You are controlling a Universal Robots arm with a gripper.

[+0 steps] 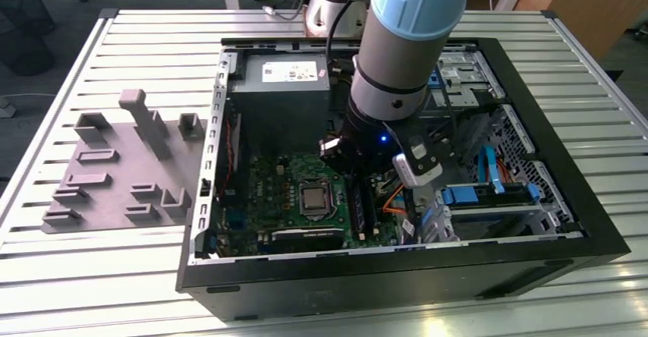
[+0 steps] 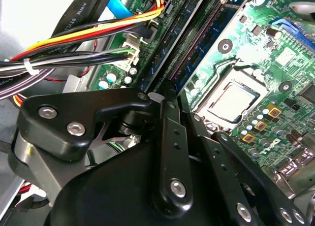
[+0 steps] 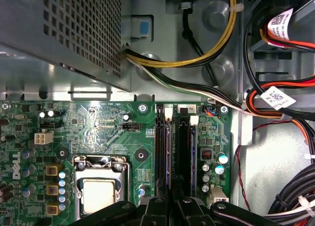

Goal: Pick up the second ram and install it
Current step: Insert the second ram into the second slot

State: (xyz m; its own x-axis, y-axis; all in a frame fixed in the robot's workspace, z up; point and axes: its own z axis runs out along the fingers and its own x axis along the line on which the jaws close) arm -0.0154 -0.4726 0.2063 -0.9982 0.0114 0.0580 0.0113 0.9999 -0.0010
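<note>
In the exterior view the arm (image 1: 400, 56) covers the middle of the open computer case (image 1: 567, 200), hiding part of the motherboard (image 1: 294, 181). In both wrist views the hand's black linkage (image 2: 167, 157) blocks its fingertips and the near ends of the memory slots (image 3: 173, 157); whether a stick sits there cannot be told.

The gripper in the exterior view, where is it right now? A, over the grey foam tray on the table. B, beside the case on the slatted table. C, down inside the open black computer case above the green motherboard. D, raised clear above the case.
C: the gripper sits low inside the open black computer case, just over the green motherboard.
</note>
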